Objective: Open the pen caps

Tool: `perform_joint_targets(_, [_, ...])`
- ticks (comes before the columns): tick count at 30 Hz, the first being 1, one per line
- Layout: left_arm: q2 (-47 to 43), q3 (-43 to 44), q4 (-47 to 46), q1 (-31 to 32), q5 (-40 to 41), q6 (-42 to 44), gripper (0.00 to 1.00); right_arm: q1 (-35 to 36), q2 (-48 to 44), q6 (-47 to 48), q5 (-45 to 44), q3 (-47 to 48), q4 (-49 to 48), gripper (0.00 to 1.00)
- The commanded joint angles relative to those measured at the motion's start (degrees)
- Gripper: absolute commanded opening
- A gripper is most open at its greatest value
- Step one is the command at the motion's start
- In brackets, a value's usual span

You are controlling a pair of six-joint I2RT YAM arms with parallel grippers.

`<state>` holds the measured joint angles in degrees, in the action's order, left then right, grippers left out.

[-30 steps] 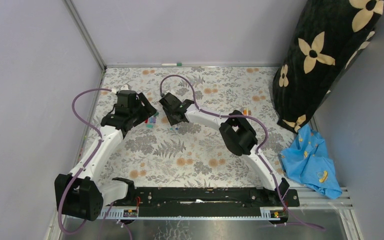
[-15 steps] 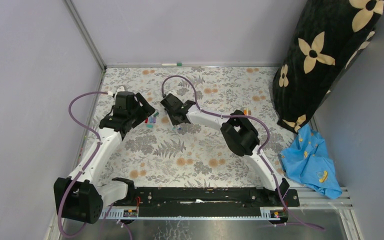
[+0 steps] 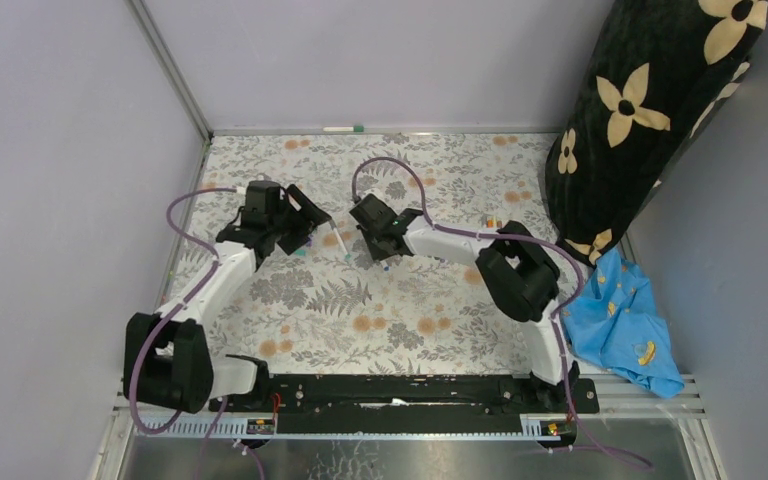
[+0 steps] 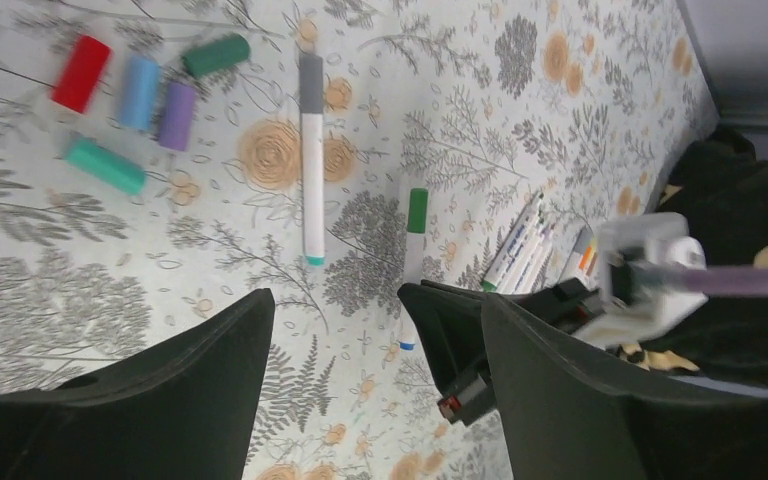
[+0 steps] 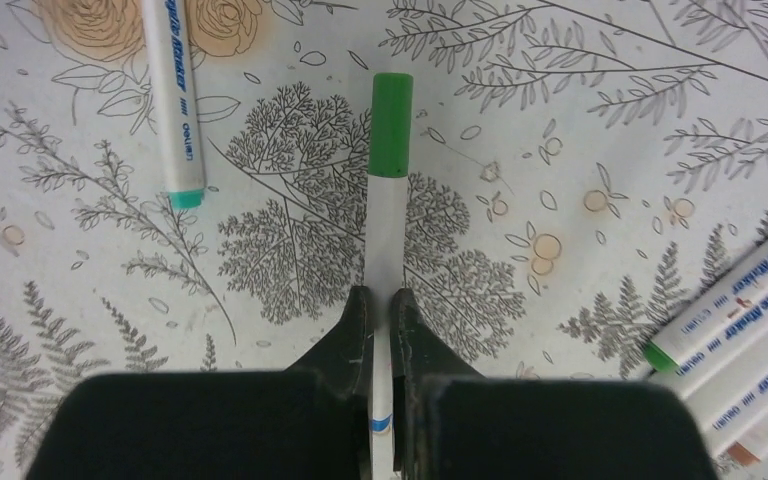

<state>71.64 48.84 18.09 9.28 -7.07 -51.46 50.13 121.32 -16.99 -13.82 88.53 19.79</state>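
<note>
My right gripper is shut on the white barrel of a pen lying on the floral cloth; its green cap sticks out ahead of the fingertips. The left wrist view shows this green cap beside a longer pen with a grey cap. Loose caps lie apart at the upper left: red, blue, purple, dark green and teal. My left gripper hangs open above the cloth with nothing between its fingers. From above, the left gripper and right gripper are close together.
Several more white pens lie bunched to the right of the held pen. Another pen lies along the back wall. A black floral bag stands at the back right and a blue cloth lies at the right edge.
My right gripper has shut on the green-capped pen and its arm has shifted right. The left gripper has moved slightly right and opened a little wider.
</note>
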Motion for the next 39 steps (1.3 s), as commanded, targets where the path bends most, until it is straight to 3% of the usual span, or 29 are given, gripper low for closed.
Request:
perform_joint_targets(1, [5.19,-1.04,-9.31,0.22,-8.67,-4.58,0.82,-0.54,-7.6,-0.66,2.26,-3.09,-4.21,0.0])
perform_joint_targets(15, [17.88,4.99,-14.43,8.57,-10.13,-9.21,0.81,-0.55,-13.65,-1.51,6.62,-8.97,-8.1,0.0])
perform_joint_targets(25, [23.71,6.37,-17.32,10.99,-9.38,-11.68,0.77,-0.55,-17.34,-1.72,7.22,-12.01,-9.25,0.0])
perform_joint_targets(39, [25.67,7.52,-19.58,12.56,-9.28,-13.16,0.46,-0.65,-19.05,-1.67,8.42,-13.89,-9.21,0.0])
